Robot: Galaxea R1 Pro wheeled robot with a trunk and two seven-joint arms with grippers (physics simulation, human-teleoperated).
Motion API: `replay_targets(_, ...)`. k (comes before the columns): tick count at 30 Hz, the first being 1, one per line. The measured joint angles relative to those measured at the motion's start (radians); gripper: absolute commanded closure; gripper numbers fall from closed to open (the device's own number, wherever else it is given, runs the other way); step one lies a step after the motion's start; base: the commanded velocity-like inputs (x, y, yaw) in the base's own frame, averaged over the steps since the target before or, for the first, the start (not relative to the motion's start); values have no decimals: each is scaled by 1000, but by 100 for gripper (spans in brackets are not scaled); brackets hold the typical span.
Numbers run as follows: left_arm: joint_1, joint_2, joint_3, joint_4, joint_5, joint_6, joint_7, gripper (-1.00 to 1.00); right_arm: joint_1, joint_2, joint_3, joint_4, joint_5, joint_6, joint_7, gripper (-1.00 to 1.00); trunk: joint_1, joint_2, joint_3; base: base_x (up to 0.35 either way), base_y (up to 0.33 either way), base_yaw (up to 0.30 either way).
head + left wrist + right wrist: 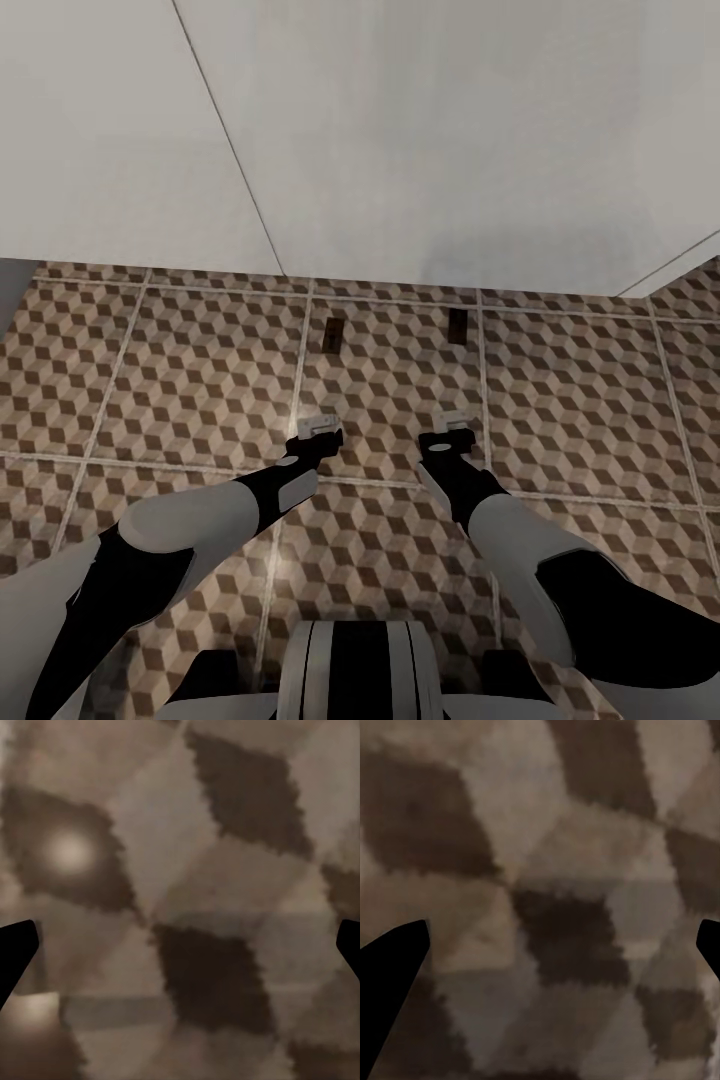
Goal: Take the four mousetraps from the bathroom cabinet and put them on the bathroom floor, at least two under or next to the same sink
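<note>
Head view: two mousetraps (333, 334) (458, 325) on floor (580, 390); wrists: tiles close-up.

Two mousetraps, left (333, 334) and right (458, 326), flat on bathroom floor (580, 400), just below edge of white sink (400, 140) overhead. Left tool (318, 425) and right tool (452, 424) low over tiles, well short of mousetraps. Robot trunk (355, 668) at bottom centre.
</note>
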Motion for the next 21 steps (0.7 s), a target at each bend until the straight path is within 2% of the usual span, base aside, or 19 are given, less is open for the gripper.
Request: replay_targets(21,0,0,0,0,0,0,0,-100,0,1,0,0,1,0,-1,-100,0,0,0,0,0,0)
